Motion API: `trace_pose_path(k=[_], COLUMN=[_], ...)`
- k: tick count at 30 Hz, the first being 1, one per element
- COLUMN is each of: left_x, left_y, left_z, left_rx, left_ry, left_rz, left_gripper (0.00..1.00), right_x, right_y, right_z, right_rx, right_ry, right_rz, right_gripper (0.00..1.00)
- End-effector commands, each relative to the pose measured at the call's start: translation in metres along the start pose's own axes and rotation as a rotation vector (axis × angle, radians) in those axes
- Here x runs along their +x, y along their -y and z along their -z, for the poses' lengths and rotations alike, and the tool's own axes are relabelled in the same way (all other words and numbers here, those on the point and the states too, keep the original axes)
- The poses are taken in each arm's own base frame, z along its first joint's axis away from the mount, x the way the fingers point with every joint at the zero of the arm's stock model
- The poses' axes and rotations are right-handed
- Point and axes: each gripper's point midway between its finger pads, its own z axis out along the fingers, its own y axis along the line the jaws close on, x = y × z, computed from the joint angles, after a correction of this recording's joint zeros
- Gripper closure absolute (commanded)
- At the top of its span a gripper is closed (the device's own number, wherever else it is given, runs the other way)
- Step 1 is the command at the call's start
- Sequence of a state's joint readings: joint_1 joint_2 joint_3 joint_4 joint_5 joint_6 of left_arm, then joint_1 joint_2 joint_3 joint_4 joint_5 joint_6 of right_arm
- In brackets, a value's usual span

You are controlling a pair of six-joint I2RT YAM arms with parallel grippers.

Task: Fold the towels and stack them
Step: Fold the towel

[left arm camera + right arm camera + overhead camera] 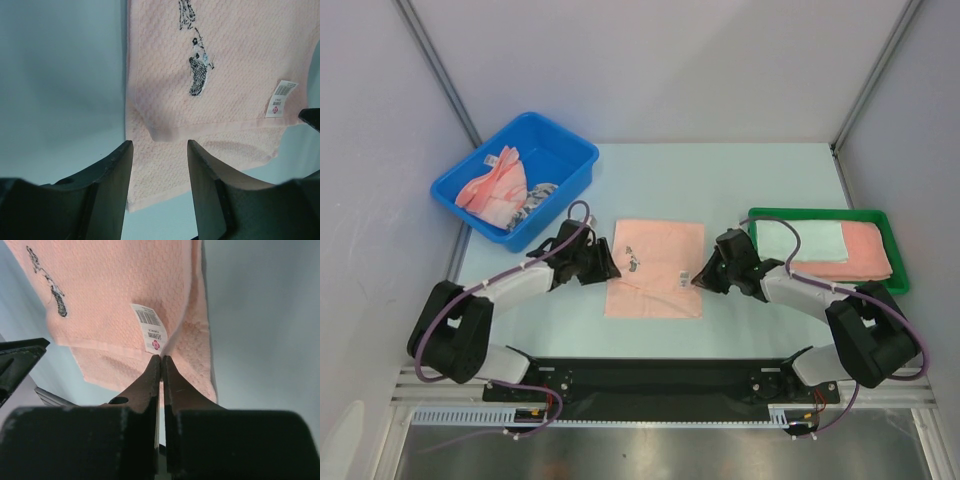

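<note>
A salmon-pink towel (655, 265) lies on the table between the two arms, with a lower layer sticking out below a fold line. It carries a small dark embroidered figure (197, 75) and a white label (150, 327). My left gripper (610, 265) is at the towel's left edge, open, its fingers (122, 165) straddling the top layer's lower left corner without touching it. My right gripper (698, 280) is at the right edge; its jaws (161, 357) are shut, pinching a raised ridge of the towel (110, 290) just below the label.
A blue bin (570, 150) at the back left holds crumpled pink and patterned towels (495, 185). A green tray (820, 215) at the right holds a folded pale towel (800, 240) and a folded pink towel (865, 250). Grey walls enclose the table.
</note>
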State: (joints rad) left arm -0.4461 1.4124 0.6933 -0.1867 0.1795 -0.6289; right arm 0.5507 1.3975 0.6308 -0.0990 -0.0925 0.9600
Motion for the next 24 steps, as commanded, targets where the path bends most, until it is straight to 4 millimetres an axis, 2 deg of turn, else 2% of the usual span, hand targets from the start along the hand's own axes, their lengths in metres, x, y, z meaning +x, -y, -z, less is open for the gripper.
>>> trace_pose_path(k=[1,2,4,5,9,10,16,21,23,24], left_x=[-0.003,-0.003,-0.007,-0.01,-0.013,-0.017,-0.012,-0.013,-0.011,-0.016], left_y=[-0.002,-0.003,-0.001,0.0,0.007,0.01,0.016,0.012,0.015,0.02], left_z=[0.013,0.015,0.021,0.024,0.026,0.027,0.025,0.024,0.025,0.026], left_rx=[-0.015,-0.022,-0.014,-0.013,0.044,0.067,0.145,0.137,0.164,0.193], left_ry=[0.047,0.052,0.075,0.09,0.091,0.106,0.068,0.059,0.053,0.077], left_rz=[-0.004,0.002,0.002,0.002,0.01,0.018,0.065,0.121,0.142,0.134], left_gripper=[0.46,0.45,0.42,0.4,0.39,0.38,0.37,0.33,0.32,0.33], right_x=[-0.022,-0.029,-0.037,-0.049,-0.071,-0.078,-0.102,-0.109,-0.111,-0.111], right_y=[-0.032,-0.045,-0.051,-0.064,-0.081,-0.08,-0.086,-0.082,-0.079,-0.077], right_z=[0.003,0.005,0.005,0.008,0.006,0.005,-0.009,-0.017,-0.018,-0.02], right_rx=[-0.086,-0.123,-0.133,-0.171,-0.223,-0.224,-0.25,-0.242,-0.236,-0.229], right_ry=[0.073,0.089,0.104,0.132,0.157,0.166,0.171,0.171,0.175,0.171], right_rz=[-0.002,0.004,0.006,0.01,0.0,-0.012,-0.039,-0.051,-0.055,-0.056], right_gripper=[1.0,1.0,1.0,1.0,1.0,1.0,1.0,1.0,1.0,1.0])
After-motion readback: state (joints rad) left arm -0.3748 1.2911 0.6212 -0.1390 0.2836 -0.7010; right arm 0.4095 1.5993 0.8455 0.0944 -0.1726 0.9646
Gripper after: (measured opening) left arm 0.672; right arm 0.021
